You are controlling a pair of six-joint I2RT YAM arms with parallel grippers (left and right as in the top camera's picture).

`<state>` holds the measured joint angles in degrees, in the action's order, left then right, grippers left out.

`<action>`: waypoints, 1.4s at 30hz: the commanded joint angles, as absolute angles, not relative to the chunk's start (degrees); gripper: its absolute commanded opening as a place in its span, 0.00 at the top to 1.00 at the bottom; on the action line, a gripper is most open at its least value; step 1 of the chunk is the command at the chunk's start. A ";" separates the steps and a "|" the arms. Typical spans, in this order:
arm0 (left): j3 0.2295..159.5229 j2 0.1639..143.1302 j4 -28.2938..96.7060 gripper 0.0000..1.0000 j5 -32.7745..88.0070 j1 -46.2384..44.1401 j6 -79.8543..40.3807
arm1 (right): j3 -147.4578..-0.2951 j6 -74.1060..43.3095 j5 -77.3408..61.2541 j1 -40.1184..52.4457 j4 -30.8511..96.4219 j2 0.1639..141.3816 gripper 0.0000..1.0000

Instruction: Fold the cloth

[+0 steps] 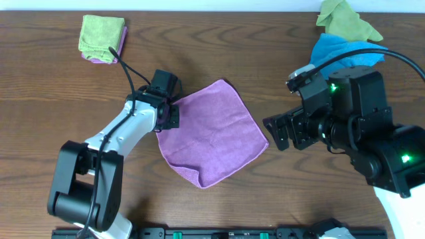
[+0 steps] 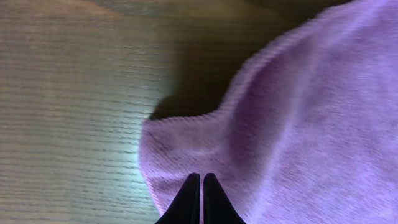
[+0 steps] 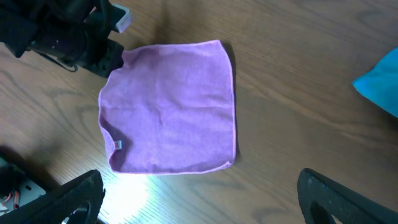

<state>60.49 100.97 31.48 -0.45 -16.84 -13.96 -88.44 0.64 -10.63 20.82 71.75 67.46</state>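
Note:
The purple cloth (image 1: 211, 135) lies spread flat as a diamond in the middle of the wooden table. It also shows in the right wrist view (image 3: 169, 109), with a small tag near one corner. My left gripper (image 1: 167, 118) is at the cloth's left corner, and in the left wrist view its fingers (image 2: 201, 182) are shut on that corner of the cloth (image 2: 292, 124), which is slightly raised. My right gripper (image 1: 282, 133) is open and empty, hovering just right of the cloth's right corner; its wide-apart fingers (image 3: 199, 196) frame the table below the cloth's edge.
A lime green cloth over a purple one (image 1: 102, 37) sits at the back left. An olive green cloth (image 1: 345, 21) and a bright blue cloth (image 1: 340, 52) lie at the back right, close behind my right arm. The blue cloth shows in the right wrist view (image 3: 382, 81).

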 commanded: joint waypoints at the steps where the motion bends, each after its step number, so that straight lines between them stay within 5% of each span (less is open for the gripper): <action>1: 61.19 103.15 31.48 0.94 -2.13 -15.64 -14.66 | -88.82 1.34 -10.50 20.64 71.79 67.53 0.01; 9: 61.19 107.02 26.70 0.94 -1.43 -14.68 -14.83 | -88.82 1.41 -10.48 20.64 71.59 68.31 0.04; 12: 61.19 107.50 25.41 0.94 -1.48 -14.68 -14.79 | -88.79 1.72 -10.50 20.64 71.77 69.41 0.14; 14: 61.28 107.48 23.97 0.94 -1.52 -14.61 -14.70 | -88.42 3.42 -10.50 20.64 71.90 70.63 0.27; 20: 61.30 107.50 16.53 0.94 -2.22 -13.69 -14.13 | -83.55 3.92 -10.59 20.64 70.02 77.21 0.98; 27: 61.41 107.44 11.40 0.94 -0.89 -12.47 -14.20 | -76.75 3.88 -11.44 20.64 64.12 85.14 0.98; 42: 61.01 94.63 28.86 0.94 -1.67 -12.47 -18.52 | -59.70 6.00 -19.16 20.69 47.13 87.24 0.98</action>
